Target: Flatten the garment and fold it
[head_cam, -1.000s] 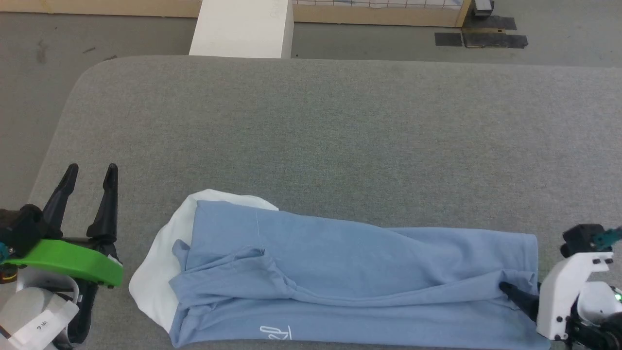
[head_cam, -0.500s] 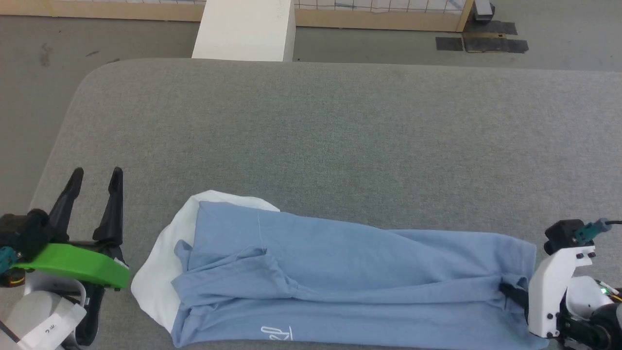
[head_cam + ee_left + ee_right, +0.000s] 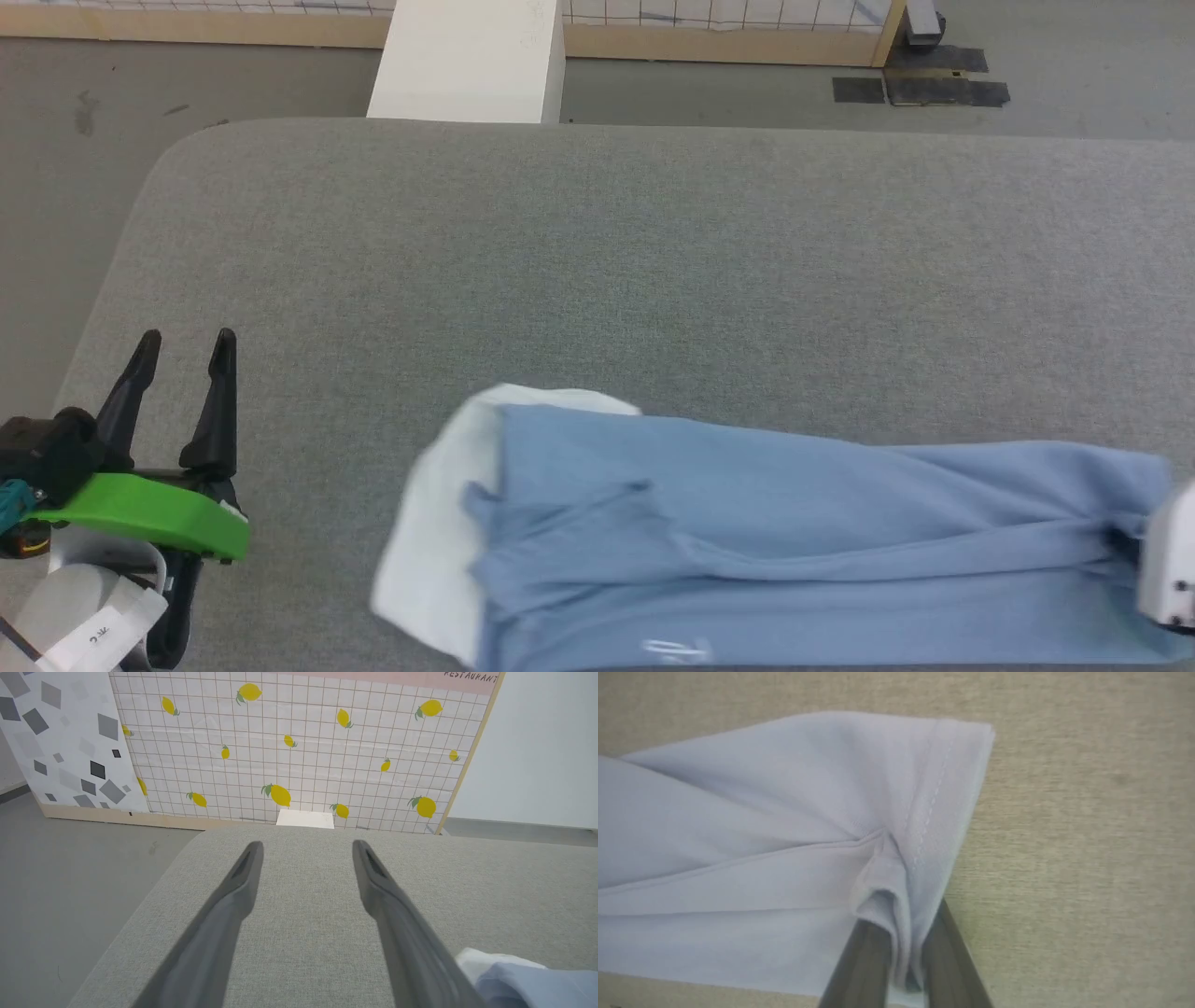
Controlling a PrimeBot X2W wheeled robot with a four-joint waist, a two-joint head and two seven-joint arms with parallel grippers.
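The garment (image 3: 794, 523) lies along the near edge of the counter (image 3: 607, 280) in the head view. Its long axis runs left to right, with the white collar (image 3: 429, 551) toward the robot's left. The hem end reaches the picture's right edge, where the right arm's white housing (image 3: 1172, 560) sits against it. The left claw (image 3: 187, 338) is spread and empty over bare counter, well apart from the collar, though it is the arm nearer that end.

In the left wrist view the left claw (image 3: 308, 845) shows its fingers wide apart. The collar (image 3: 472, 956) and blue cloth sit at the lower right corner, so the garment lies off to that claw's right.

In the right wrist view the right claw (image 3: 903, 970) is pinching a bunched fold at the hem. Creases fan out from the pinch across the garment (image 3: 738, 826). Judging by this, a pull along the long axis, away from the collar, would draw the cloth flat.
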